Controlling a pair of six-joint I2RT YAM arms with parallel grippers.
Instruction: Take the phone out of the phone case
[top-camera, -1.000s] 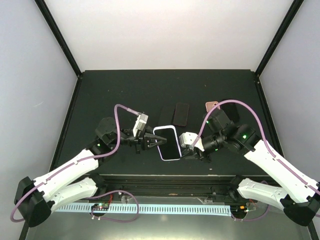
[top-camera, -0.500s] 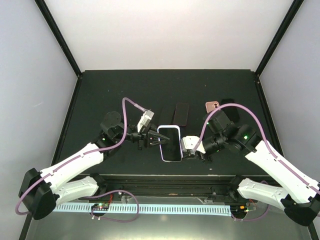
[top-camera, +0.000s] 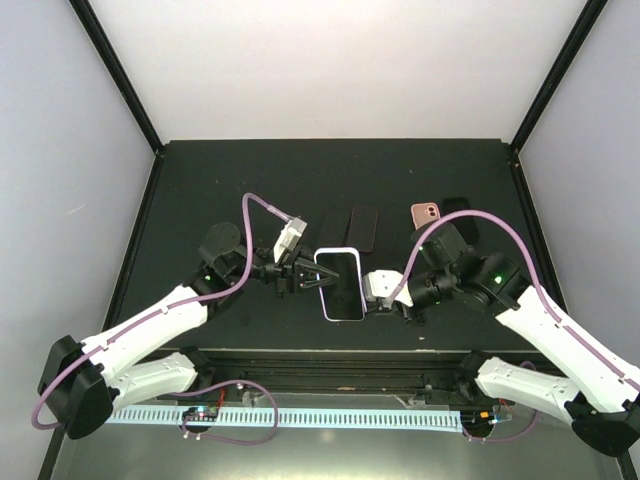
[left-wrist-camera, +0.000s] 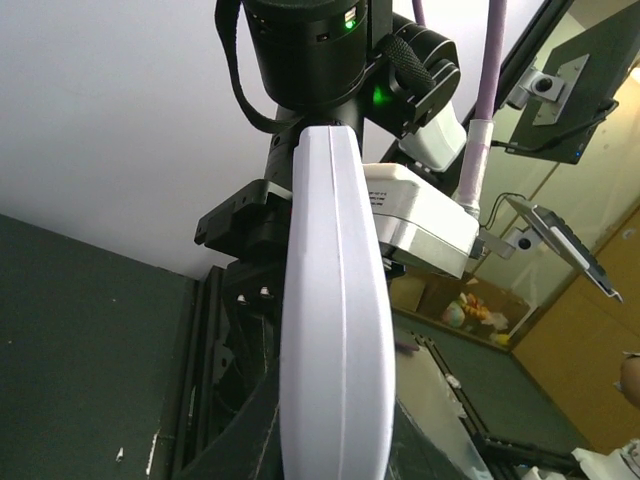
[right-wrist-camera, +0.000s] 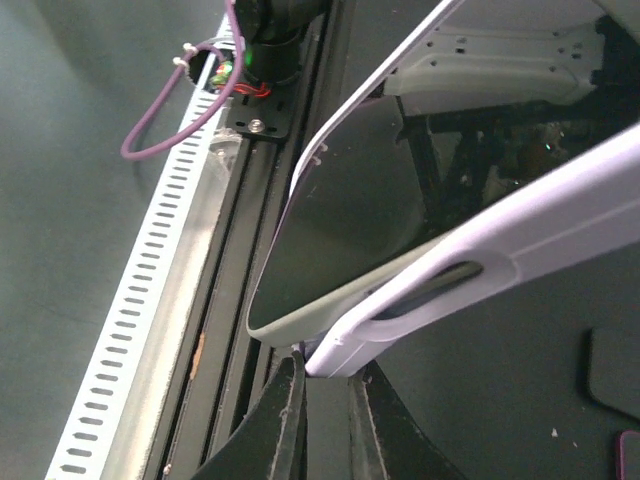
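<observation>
At the near edge of the bench (top-camera: 200, 190), a pale slotted rail (top-camera: 330, 418) is seen running across between the two arm bases.

Just beyond it, near the middle of the bench, the phone case (left-wrist-camera: 335, 330) is held between the two arms, with the phone (top-camera: 342, 285) face up inside its white rim. The left end effector (top-camera: 307, 281) is closed on the left long edge of the phone case; in the left wrist view that pale edge is seen rising straight up out of the dark fingers (left-wrist-camera: 250, 440). The right end effector (right-wrist-camera: 328, 365) is closed on the right side of the phone case, close to its near corner, with the rim pinched between the two dark fingertips. In the right wrist view an oblong cut-out is seen in the side wall of the case, and the dark glass of the phone, edged by a thin pale line, is seen above it. The corner of the glass appears to stand clear of the case rim there, although how far the phone is seated cannot be told. Whether the case rests on the bench or is lifted off it cannot be told either.

Farther back, two dark slabs (top-camera: 363, 228) are laid flat side by side just beyond the held case. To their right a pink case (top-camera: 424, 213) with a camera opening is laid, and beside it a further dark item (top-camera: 460, 212) is partly hidden by the right arm's cable.
</observation>
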